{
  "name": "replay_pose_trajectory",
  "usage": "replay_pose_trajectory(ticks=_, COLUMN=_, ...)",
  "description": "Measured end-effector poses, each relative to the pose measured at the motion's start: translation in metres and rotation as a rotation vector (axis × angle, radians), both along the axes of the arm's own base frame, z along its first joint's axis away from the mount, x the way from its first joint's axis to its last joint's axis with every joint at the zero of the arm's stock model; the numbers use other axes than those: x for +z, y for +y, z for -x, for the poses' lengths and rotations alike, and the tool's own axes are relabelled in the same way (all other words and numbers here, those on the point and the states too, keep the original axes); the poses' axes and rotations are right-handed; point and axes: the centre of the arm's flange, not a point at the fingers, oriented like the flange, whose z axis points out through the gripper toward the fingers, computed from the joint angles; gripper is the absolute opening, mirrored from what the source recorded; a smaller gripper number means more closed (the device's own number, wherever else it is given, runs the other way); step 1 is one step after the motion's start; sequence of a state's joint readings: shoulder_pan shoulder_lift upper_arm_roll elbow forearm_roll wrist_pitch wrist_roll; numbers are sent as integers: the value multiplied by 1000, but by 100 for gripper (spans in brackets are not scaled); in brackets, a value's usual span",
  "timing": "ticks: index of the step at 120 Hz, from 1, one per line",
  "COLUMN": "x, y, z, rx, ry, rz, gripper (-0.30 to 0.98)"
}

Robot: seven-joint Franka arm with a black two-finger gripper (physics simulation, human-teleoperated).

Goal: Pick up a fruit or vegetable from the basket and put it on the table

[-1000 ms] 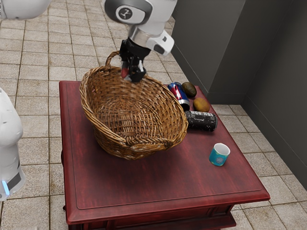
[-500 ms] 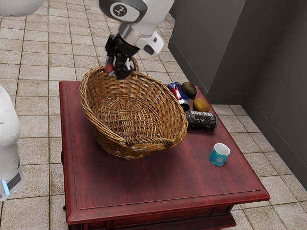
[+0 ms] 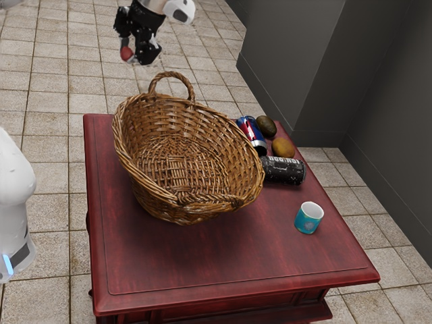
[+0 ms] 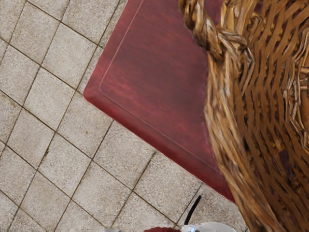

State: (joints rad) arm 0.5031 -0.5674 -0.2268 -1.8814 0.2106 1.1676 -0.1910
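Note:
My gripper [image 3: 136, 57] is high up past the handle end of the wicker basket [image 3: 189, 210], shut on a small round red fruit [image 3: 126, 53]. In the wrist view, the fruit [image 4: 162, 229] is a red patch at the lower edge, with the basket [image 4: 224, 130] beside it. The basket stands on the dark red table [image 3: 223, 260], and its woven inside holds no visible fruit. Near the table's far edge lie a dark brown round fruit or vegetable [image 3: 266, 126] and a yellowish-brown one [image 3: 283, 148].
A blue-and-red can [image 3: 251, 134] and a black can [image 3: 283, 171] lie beside the basket, toward the exterior view's right. A teal cup [image 3: 308, 218] stands nearer the camera. The basket's handle [image 3: 171, 75] arches above its rim. Past the table edge is tiled floor [image 4: 63, 130].
My gripper has risen from the basket's rim and moved toward the exterior view's upper left, carrying the red fruit clear of the handle. The basket and the other objects have stayed put.

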Motion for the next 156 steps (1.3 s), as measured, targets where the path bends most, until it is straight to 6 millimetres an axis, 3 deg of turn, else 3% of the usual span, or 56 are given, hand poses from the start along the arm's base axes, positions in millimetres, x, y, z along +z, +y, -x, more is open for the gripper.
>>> replay_pose_trajectory(ticks=19, x=-34, y=65, z=-14, rx=83, ry=76, rz=79, gripper=15)
replay_pose_trajectory(ticks=41, x=-72, y=85, z=-35, rx=45, ry=115, rz=143, gripper=15)
replay_pose_trajectory(ticks=50, x=-81, y=89, z=-41, rx=29, ry=109, rz=150, gripper=15)
replay_pose_trajectory(ticks=67, x=-88, y=78, z=-14, rx=41, ry=81, rz=141, gripper=15)
replay_pose_trajectory(ticks=74, x=-92, y=82, z=-6, rx=65, ry=74, rz=148, gripper=15)
replay_pose_trajectory(ticks=104, x=-108, y=83, z=4, rx=92, ry=73, rz=194, gripper=15)
replay_pose_trajectory(ticks=110, x=-115, y=97, z=11, rx=141, ry=70, rz=226, gripper=15)
replay_pose_trajectory(ticks=126, x=-138, y=163, z=24, rx=258, ry=57, rz=255, gripper=15)
replay_pose_trajectory(ticks=132, x=-134, y=175, z=22, rx=250, ry=34, rz=231, gripper=15)
replay_pose_trajectory(ticks=149, x=-82, y=206, z=26, rx=211, ry=-53, rz=117, gripper=15)
replay_pose_trajectory(ticks=156, x=-78, y=215, z=20, rx=187, ry=-55, rz=102, gripper=15)
